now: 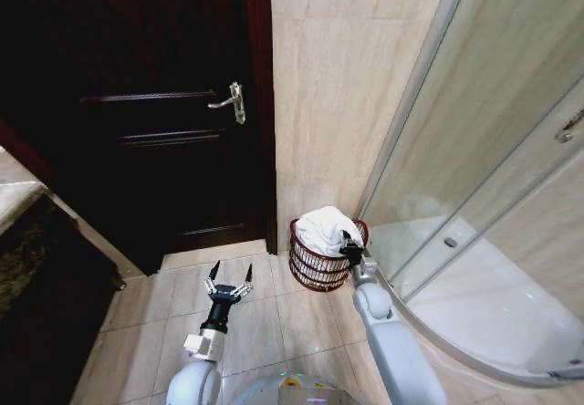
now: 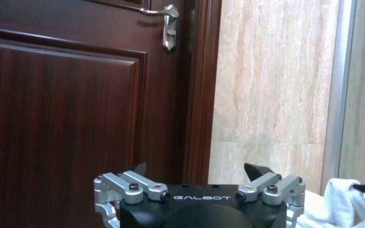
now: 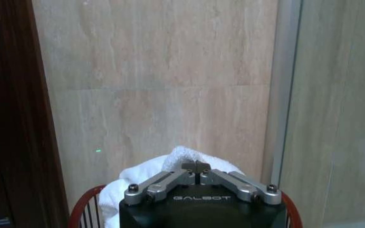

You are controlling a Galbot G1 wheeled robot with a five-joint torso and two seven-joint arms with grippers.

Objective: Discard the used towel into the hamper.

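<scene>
The hamper (image 1: 315, 275) is a small round reddish-brown wire basket on the floor, in the corner between the tiled wall and the shower enclosure. A white towel (image 1: 324, 226) is bunched inside it and bulges above the rim. My right gripper (image 1: 349, 244) is at the towel's right side, over the rim. In the right wrist view the right gripper (image 3: 195, 166) is shut, its tips pinching the top fold of the towel (image 3: 146, 175), with the hamper (image 3: 83, 202) rim below. My left gripper (image 1: 228, 286) hangs open over the floor tiles to the hamper's left, holding nothing.
A dark wooden door (image 1: 155, 122) with a metal lever handle (image 1: 233, 102) stands left of the hamper. The curved glass shower enclosure (image 1: 474, 195) and its white tray close off the right. A dark cabinet stands at the left. Beige floor tiles lie in front.
</scene>
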